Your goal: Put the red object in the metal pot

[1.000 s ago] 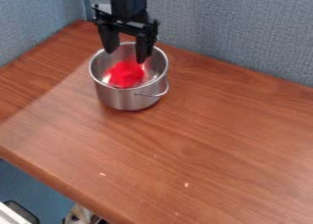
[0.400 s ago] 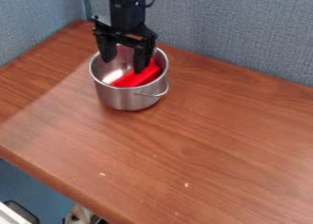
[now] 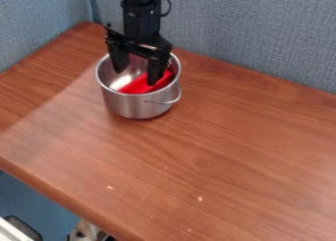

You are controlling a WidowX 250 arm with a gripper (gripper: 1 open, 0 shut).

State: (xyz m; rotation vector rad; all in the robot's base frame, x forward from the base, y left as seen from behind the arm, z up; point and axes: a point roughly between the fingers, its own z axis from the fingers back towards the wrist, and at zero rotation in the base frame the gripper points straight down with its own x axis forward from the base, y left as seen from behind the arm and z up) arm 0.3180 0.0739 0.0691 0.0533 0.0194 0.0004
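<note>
Red object [image 3: 136, 84] under open tool [image 3: 140, 74]

- The metal pot [image 3: 137, 91] is shiny, smooth silver steel with a reflective wall.
- The red object [image 3: 140, 84] inside the metal pot looks smooth and plain, glossy red.
- The surface [image 3: 197, 156] under the metal pot is polished brown wood grain with a soft sheen.
- The gripper [image 3: 140, 72] above the metal pot is matt black.
- The wall [image 3: 250, 29] behind the metal pot looks like rough grey-blue cloth.

The single black arm descended from the top of the view, its wrist vertical and the gripper [image 3: 138, 70] pointing straight down. The two dark fingers [image 3: 116, 54] stood spread wide apart. The fingertips appeared empty, though the coarse view left this uncertain.
</note>
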